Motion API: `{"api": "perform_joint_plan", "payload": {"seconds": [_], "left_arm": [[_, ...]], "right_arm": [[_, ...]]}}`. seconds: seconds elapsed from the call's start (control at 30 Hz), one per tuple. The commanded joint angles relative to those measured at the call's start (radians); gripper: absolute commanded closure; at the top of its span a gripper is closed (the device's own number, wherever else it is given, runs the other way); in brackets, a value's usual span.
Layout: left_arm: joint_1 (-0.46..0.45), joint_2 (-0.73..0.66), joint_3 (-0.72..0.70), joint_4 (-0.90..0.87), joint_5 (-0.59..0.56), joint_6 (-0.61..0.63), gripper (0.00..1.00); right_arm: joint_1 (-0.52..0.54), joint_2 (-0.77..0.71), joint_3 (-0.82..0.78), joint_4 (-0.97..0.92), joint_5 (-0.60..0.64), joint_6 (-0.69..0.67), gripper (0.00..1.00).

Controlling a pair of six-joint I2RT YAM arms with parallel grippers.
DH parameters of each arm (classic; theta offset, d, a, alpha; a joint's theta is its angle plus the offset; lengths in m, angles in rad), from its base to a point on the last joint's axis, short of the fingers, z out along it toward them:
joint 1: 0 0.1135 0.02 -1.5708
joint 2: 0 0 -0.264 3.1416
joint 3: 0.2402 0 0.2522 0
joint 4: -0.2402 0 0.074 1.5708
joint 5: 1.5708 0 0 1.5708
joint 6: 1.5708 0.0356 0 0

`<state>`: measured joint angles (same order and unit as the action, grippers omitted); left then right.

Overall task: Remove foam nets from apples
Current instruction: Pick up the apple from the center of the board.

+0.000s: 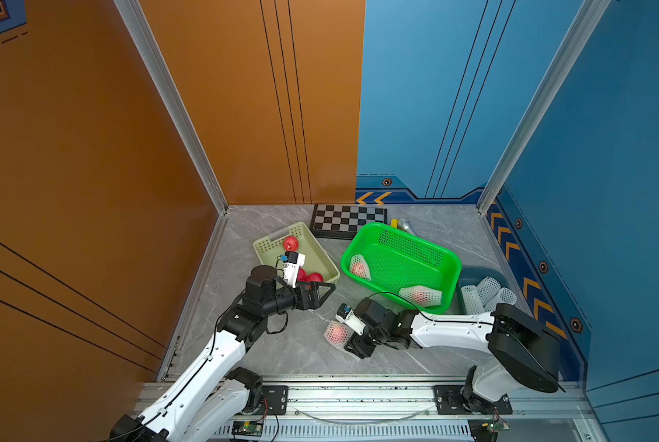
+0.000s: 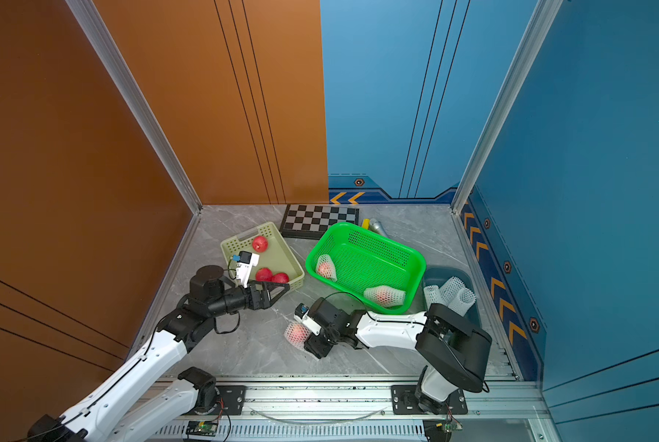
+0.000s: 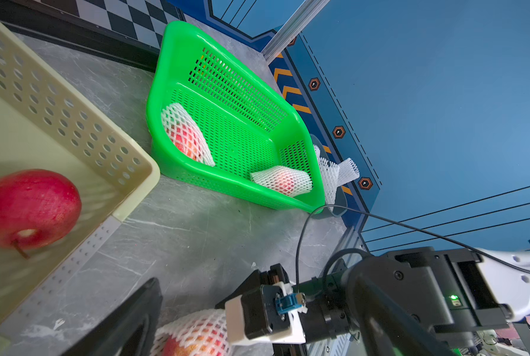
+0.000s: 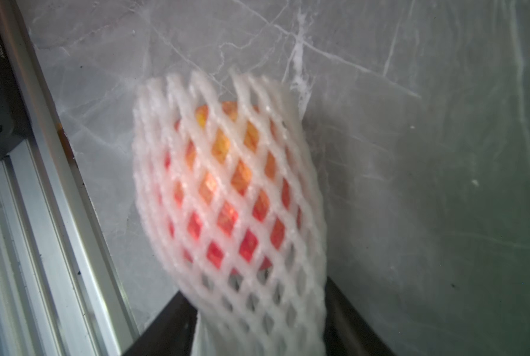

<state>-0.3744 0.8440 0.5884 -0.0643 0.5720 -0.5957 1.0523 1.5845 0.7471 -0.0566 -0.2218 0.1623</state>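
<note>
A netted apple (image 1: 335,333) (image 4: 226,191) lies on the marble table near its front middle. My right gripper (image 1: 350,343) (image 4: 257,311) is closing on the loose end of its foam net (image 4: 251,308), a black finger at each side. Just beyond the near corner of the beige basket (image 1: 270,239) hangs my left gripper (image 1: 327,294), open and holding nothing; one of its fingers (image 3: 134,317) shows beside the netted apple (image 3: 196,336). Three bare red apples (image 1: 291,242) (image 3: 29,206) lie in that basket. Two netted apples (image 1: 359,268) (image 1: 421,295) rest in the green basket (image 1: 450,260).
Three empty foam nets (image 1: 488,292) stand in a dark bin (image 1: 469,273) at the right, behind my right arm. A chessboard (image 1: 349,220) and a yellow-and-silver object (image 1: 402,225) lie at the back wall. An aluminium rail (image 1: 358,394) runs along the front edge.
</note>
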Motion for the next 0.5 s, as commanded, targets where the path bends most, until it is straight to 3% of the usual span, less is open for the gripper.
{"api": "perform_joint_plan", "payload": {"seconds": [0.0,0.07,0.13,0.33,0.47], "left_arm": [[0.012,-0.023,-0.011,-0.015,-0.034,0.007,0.03],[0.014,-0.023,-0.01,-0.019,-0.035,0.008,0.03],[0.014,-0.022,-0.009,-0.022,-0.037,0.01,0.03],[0.02,-0.014,-0.009,-0.015,-0.037,0.01,0.03],[0.025,-0.008,-0.009,-0.006,-0.032,0.005,0.03]], "right_arm": [[0.0,0.011,-0.004,0.098,-0.055,0.003,0.6],[0.0,0.01,-0.009,0.114,-0.057,0.0,0.84],[-0.002,-0.001,-0.013,0.102,-0.05,-0.006,1.0],[-0.008,-0.183,-0.06,0.046,0.035,-0.058,1.0],[0.027,-0.381,-0.083,0.009,0.223,-0.095,1.0]]}}
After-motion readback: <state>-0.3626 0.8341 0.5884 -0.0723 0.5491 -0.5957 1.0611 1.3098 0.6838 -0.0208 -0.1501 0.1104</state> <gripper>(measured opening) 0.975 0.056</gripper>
